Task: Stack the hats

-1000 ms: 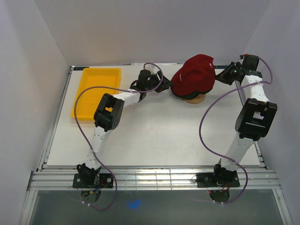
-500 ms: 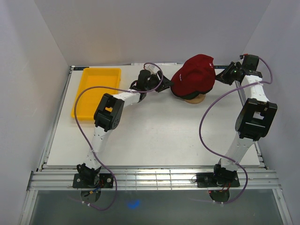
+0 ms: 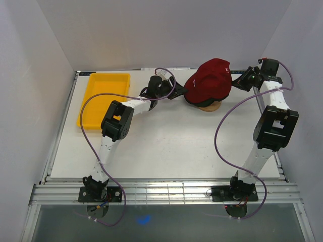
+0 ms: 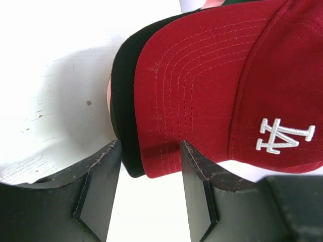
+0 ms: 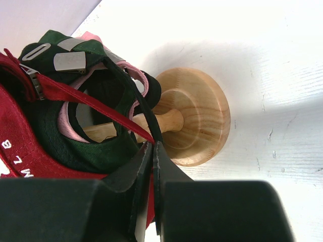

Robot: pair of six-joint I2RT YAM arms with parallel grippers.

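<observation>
The dark red hat (image 3: 209, 81) with a white logo sits on top of the black/dark green hat and the pale pink hat on the wooden stand (image 3: 210, 107). In the left wrist view my left gripper (image 4: 150, 147) is open, its fingers either side of the red brim (image 4: 197, 91), with the black brim (image 4: 123, 116) under it and a sliver of pink (image 4: 109, 93). My right gripper (image 5: 152, 145) is shut on the back edge of the red hat (image 5: 20, 148). The dark green hat (image 5: 65, 148) and the pink hat (image 5: 137, 75) show inside it, around the stand (image 5: 199, 113).
A yellow plastic tray (image 3: 103, 96) lies at the back left of the white table (image 3: 161, 146). White walls close in the back and both sides. My left gripper (image 3: 176, 93) and right gripper (image 3: 235, 82) flank the stand at the back.
</observation>
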